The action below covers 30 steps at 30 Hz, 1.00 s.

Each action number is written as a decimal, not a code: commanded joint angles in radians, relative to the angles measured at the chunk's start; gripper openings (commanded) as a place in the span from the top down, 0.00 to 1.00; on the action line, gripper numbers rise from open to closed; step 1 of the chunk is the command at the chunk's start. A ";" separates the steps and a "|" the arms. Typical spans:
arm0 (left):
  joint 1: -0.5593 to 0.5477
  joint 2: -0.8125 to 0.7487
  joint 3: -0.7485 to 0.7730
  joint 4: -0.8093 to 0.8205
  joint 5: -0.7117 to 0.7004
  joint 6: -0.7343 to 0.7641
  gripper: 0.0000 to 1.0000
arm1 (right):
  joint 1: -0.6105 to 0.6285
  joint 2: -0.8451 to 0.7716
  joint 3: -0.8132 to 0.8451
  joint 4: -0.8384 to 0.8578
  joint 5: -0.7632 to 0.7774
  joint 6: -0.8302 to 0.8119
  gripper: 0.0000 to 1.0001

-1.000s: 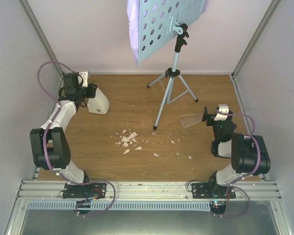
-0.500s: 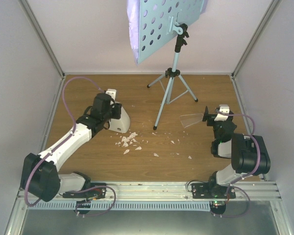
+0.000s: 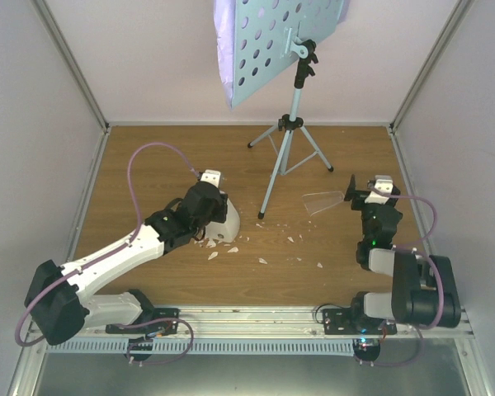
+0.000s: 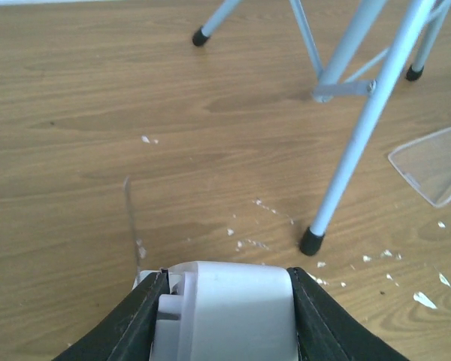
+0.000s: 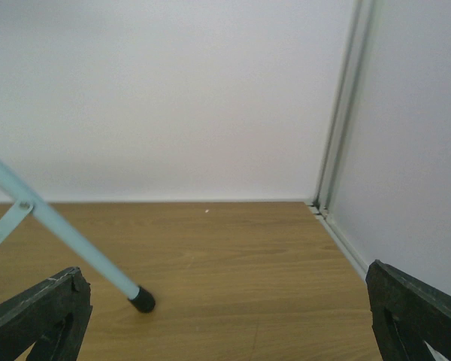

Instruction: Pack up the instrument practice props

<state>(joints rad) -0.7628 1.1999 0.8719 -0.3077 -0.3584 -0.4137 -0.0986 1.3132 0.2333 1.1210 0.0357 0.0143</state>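
Observation:
The light-blue music stand (image 3: 285,153) stands at the back centre on thin tripod legs. Its perforated desk (image 3: 285,41) is tilted, with pale lilac sheet-music pages (image 3: 223,45) behind its left edge. My left gripper (image 3: 219,216) is shut on the small white metronome (image 3: 227,227), low over the table just left of the stand's front foot (image 3: 261,215). In the left wrist view the metronome (image 4: 229,304) fills the gap between both fingers, and the stand's foot (image 4: 311,241) is close ahead. My right gripper (image 3: 367,191) is wide open and empty (image 5: 225,323), right of the stand.
White crumbs (image 3: 214,241) lie scattered mid-table beside the metronome. A clear plastic piece (image 3: 320,202) lies between the stand's foot and my right gripper; it also shows in the left wrist view (image 4: 434,165). Enclosure walls close in the back, left and right sides.
My left arm has swung from the back left corner to the middle of the table, carrying the metronome next to the crumbs. My right gripper has shifted slightly.

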 commanded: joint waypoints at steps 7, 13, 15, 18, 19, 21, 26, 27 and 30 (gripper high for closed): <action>-0.109 0.048 -0.006 0.077 -0.071 -0.093 0.59 | 0.007 -0.254 0.108 -0.475 0.108 0.244 0.00; -0.124 0.026 -0.017 0.084 -0.015 -0.104 0.36 | 0.003 -0.460 0.214 -0.810 0.143 0.417 0.00; -0.127 0.000 -0.019 0.085 -0.004 -0.108 0.29 | 0.000 -0.522 0.245 -0.911 0.194 0.479 0.00; -0.127 -0.066 -0.018 0.096 0.033 -0.091 0.17 | -0.002 -0.604 0.281 -1.027 0.243 0.502 0.00; -0.127 -0.089 -0.015 0.097 0.048 -0.080 0.14 | -0.003 -0.627 0.291 -1.046 0.225 0.484 0.00; -0.127 -0.138 -0.003 0.089 0.075 -0.057 0.09 | -0.003 -0.661 0.315 -1.088 0.182 0.452 0.00; -0.126 -0.266 0.069 0.022 0.135 -0.005 0.01 | -0.002 -0.675 0.404 -1.222 0.045 0.425 0.00; -0.120 -0.286 0.091 0.003 0.155 0.004 0.01 | -0.002 -0.670 0.427 -1.237 -0.005 0.414 0.00; -0.069 -0.307 0.182 -0.100 0.233 0.000 0.01 | -0.002 -0.660 0.459 -1.257 -0.196 0.375 0.00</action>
<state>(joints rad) -0.8764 0.9291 0.9432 -0.3271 -0.2356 -0.4366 -0.1009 0.6464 0.6327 -0.0387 0.0830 0.4400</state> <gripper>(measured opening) 0.989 0.995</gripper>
